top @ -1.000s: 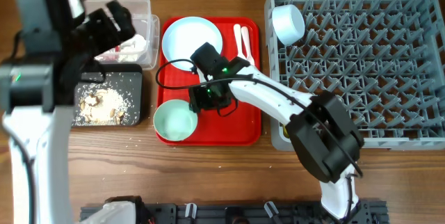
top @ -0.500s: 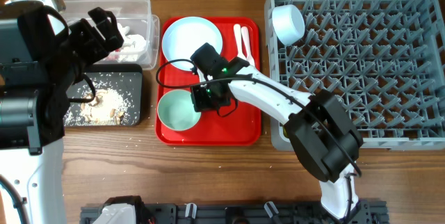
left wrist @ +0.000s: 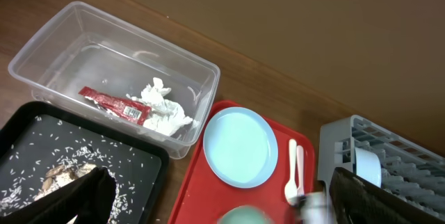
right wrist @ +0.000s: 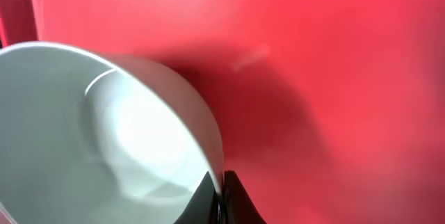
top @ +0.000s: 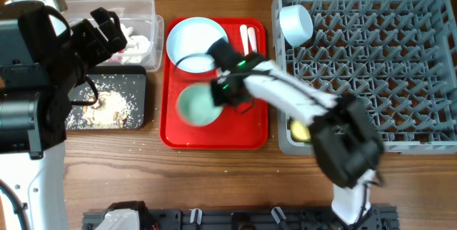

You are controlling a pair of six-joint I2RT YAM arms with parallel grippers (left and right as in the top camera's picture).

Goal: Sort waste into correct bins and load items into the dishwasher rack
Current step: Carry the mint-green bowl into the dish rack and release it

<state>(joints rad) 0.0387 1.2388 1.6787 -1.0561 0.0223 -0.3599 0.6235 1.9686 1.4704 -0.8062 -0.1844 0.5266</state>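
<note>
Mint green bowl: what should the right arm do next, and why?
Probably lift the mint green bowl clear of the red tray and swing it right toward the dishwasher rack: the right end effector is shut on its rim, and most rack pegs stand free.

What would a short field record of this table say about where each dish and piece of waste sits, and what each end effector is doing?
Left end effector: open, empty, by the clear plastic rectangular tub
Right end effector: shut on the mint green bowl at its rim
Bowl position: over the flat red serving tray, blurred
Tub contents: small red wrapper, crumpled white tissue
Shallow black rectangular tray: rice-like food scraps
Also on red tray: pale blue round plate, white plastic spoon and fork
Grey plastic dishwasher rack: pale blue bowl in one corner
</note>
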